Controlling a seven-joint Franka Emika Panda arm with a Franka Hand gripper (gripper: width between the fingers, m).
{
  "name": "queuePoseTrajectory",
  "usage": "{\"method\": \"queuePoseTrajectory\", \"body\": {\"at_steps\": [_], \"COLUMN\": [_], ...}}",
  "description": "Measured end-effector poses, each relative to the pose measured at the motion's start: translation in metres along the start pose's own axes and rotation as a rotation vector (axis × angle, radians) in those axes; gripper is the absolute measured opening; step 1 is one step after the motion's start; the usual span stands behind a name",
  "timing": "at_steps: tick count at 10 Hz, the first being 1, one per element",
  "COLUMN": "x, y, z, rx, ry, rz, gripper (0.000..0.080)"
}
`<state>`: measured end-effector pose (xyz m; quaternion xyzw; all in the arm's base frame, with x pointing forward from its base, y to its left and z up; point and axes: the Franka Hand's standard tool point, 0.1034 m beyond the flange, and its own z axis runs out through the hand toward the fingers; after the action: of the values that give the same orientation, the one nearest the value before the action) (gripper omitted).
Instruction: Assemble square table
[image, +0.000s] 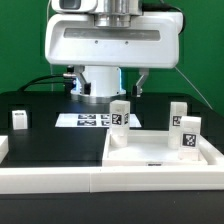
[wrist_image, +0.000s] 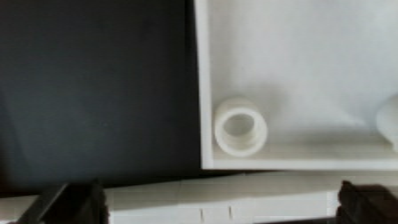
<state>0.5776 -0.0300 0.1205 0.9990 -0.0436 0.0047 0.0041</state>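
Observation:
The square table's top (image: 160, 152) is a white tray with a raised rim, lying at the exterior view's lower right. White tagged leg posts stand upright near it: one by its far left corner (image: 120, 113), one behind it (image: 178, 114) and one at its right rim (image: 188, 136). Another leg post (image: 19, 120) stands alone far to the left. In the wrist view a corner of the top (wrist_image: 294, 60) shows a round socket (wrist_image: 240, 128). My gripper (wrist_image: 222, 204) is open above that corner, its dark fingers (wrist_image: 75, 202) wide apart and holding nothing. It shows in the exterior view.
A long white border rail (image: 50, 181) runs along the table's front edge and appears in the wrist view (wrist_image: 214, 193) beyond the fingers. The marker board (image: 92, 119) lies in front of the robot's base (image: 100, 80). A white block (image: 3, 148) sits at the left edge.

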Motion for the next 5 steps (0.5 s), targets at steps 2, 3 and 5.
{"method": "queuePoseTrajectory", "body": {"at_steps": [2, 3, 5], "x": [0.001, 0.001, 0.000], "y": [-0.001, 0.002, 0.033], "z": [0.000, 0.000, 0.003], "rx": [0.000, -0.002, -0.023], "ry": [0.006, 0.009, 0.019], "rz": [0.030, -0.007, -0.330], "gripper": [0.0649, 0.0649, 0.0649]}}
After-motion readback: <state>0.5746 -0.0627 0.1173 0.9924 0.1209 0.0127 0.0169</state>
